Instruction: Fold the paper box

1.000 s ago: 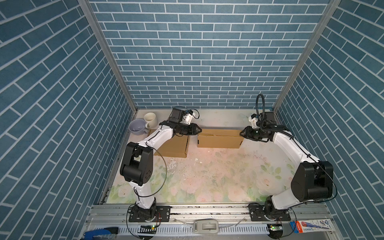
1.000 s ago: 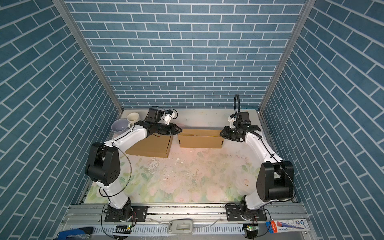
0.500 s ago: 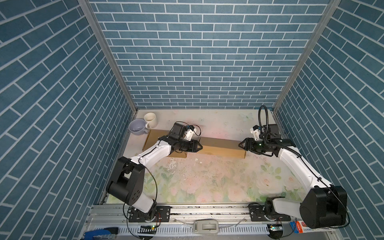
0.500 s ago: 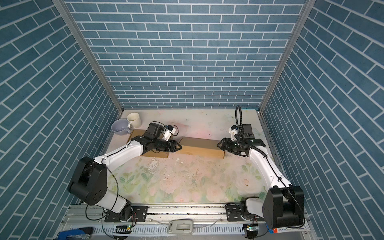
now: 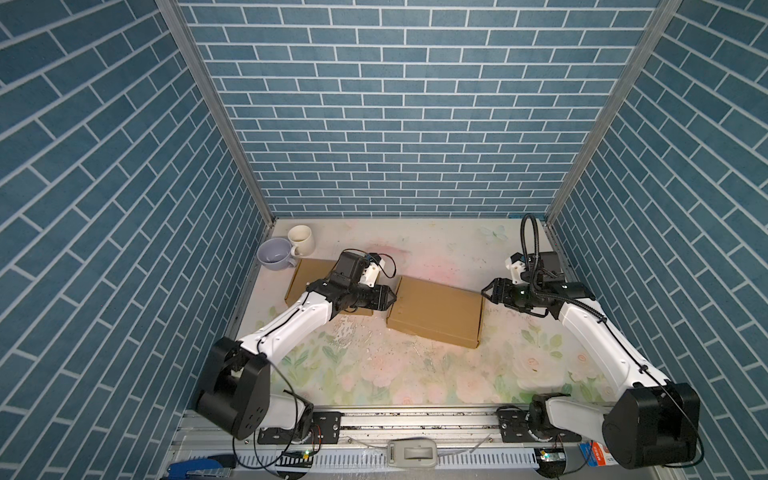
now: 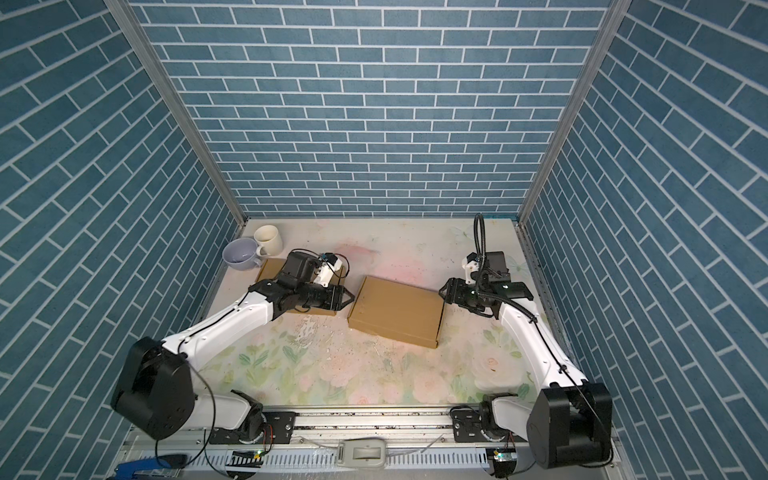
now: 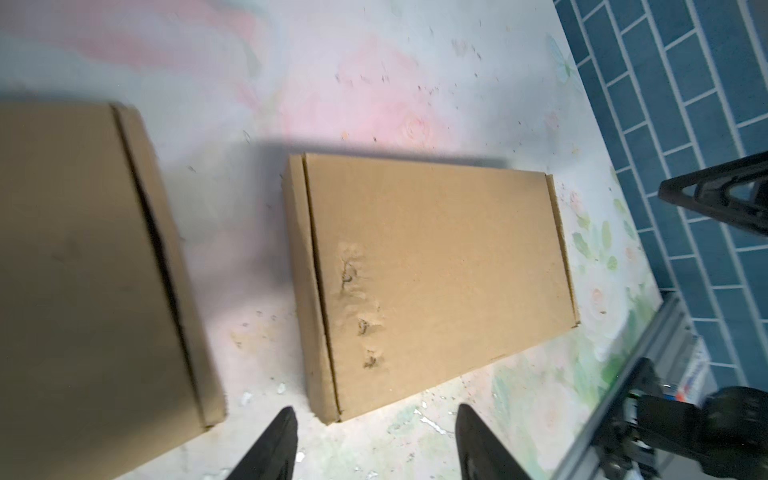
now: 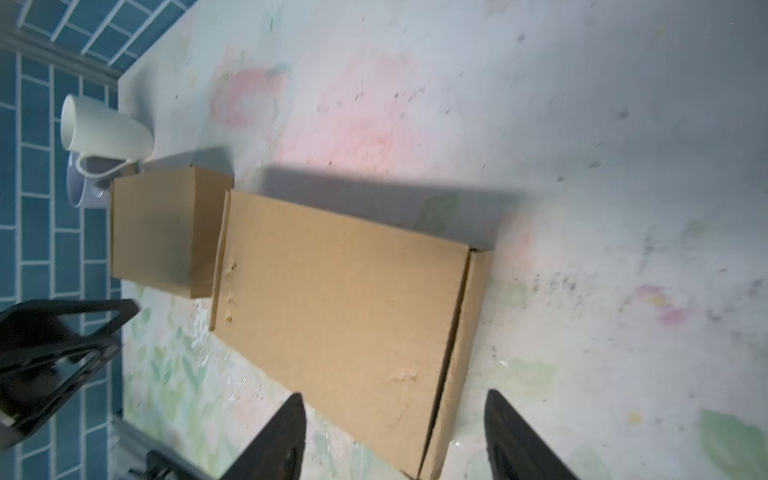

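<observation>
The left gripper [image 5: 392, 297] [image 7: 375, 415] stands released, its black jaws apart with nothing between them; it hovers just beside the left short edge of the flat brown cardboard box [image 5: 436, 309] [image 7: 436, 266], and contact cannot be told; the right gripper [image 5: 485, 293] [image 8: 395, 401] is likewise spread and empty, its tips at the box's opposite short edge, whose side flap shows between them in the right wrist view. The box lies closed and flat near the middle of the floral-printed tabletop [image 5: 415, 374], between the two grippers and turned slightly askew in both top views; small dents [image 7: 353, 303] mark its top near the left edge. Behind the left arm lies a second brown cardboard box [image 6: 272, 270] [image 8: 158, 228], close to the first but apart from it; beyond that, in the far left corner, a lavender ceramic cup [image 5: 273, 253] and a cream ceramic mug [image 5: 300, 240] sit side by side.
</observation>
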Robot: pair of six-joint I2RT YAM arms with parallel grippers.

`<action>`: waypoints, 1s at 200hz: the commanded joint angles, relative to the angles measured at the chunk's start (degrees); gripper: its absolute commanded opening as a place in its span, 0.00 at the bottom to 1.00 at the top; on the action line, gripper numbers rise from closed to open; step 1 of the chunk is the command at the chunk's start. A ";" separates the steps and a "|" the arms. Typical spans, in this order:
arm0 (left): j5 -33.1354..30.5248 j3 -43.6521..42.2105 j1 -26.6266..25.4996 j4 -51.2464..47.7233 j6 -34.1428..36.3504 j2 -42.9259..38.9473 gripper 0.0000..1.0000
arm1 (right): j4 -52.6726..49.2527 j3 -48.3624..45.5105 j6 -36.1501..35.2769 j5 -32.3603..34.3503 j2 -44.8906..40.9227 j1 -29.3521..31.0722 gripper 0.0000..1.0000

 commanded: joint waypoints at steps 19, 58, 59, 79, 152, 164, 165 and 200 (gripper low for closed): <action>-23.07 -6.45 0.76 11.67 14.88 -10.42 0.74 | 24.64 -6.59 -8.56 29.93 -6.57 -2.56 0.76; -45.69 -17.98 4.68 21.27 18.61 -15.24 0.78 | 42.54 -17.28 -12.70 39.34 -2.08 -4.97 0.77; -45.96 -18.31 4.75 21.60 18.64 -15.31 0.78 | 42.97 -17.61 -12.77 39.59 -1.95 -4.98 0.76; -48.83 -25.99 8.45 29.44 17.29 -17.48 0.80 | 54.17 -24.36 -14.16 41.68 0.29 -5.42 0.77; -28.82 -37.89 21.07 61.40 20.05 -6.25 0.83 | 73.64 -32.20 -19.50 33.96 7.92 -7.49 0.77; -25.85 -37.98 22.39 67.59 20.32 -2.63 0.83 | 77.42 -33.45 -20.20 33.10 9.47 -7.79 0.77; -25.58 -37.98 22.48 67.92 20.60 -2.32 0.83 | 77.73 -33.52 -20.22 33.09 9.58 -7.76 0.77; -19.55 -35.06 24.11 70.43 21.98 5.68 0.83 | 88.35 -35.88 -22.22 30.14 15.82 -7.86 0.77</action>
